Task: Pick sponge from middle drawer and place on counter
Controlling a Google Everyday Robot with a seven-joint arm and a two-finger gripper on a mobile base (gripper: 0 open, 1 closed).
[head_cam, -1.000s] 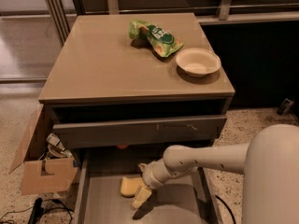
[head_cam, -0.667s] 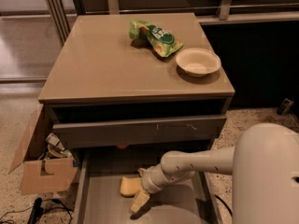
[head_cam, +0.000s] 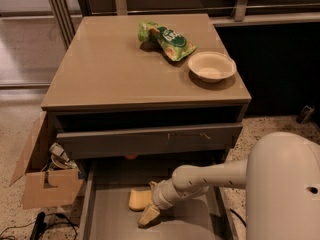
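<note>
The yellow sponge (head_cam: 137, 199) lies on the floor of the open middle drawer (head_cam: 107, 220), near its middle. My gripper (head_cam: 150, 200) reaches into the drawer from the right on the white arm. It is open. One pale yellow fingertip (head_cam: 148, 215) is just in front of the sponge's right end and the other is just behind it. The sponge rests on the drawer floor, not lifted. The tan counter (head_cam: 115, 69) is the cabinet top above.
A white bowl (head_cam: 211, 65) and a green snack bag (head_cam: 167, 38) sit on the counter's back right. The drawer above the open one (head_cam: 150, 140) is slightly pulled out and overhangs it. A cardboard box (head_cam: 45, 184) stands on the floor at left. My white body (head_cam: 285, 189) fills the lower right.
The arm has shifted slightly left and lower in the drawer, bringing the gripper closer around the sponge's right end. The sponge has not moved.
</note>
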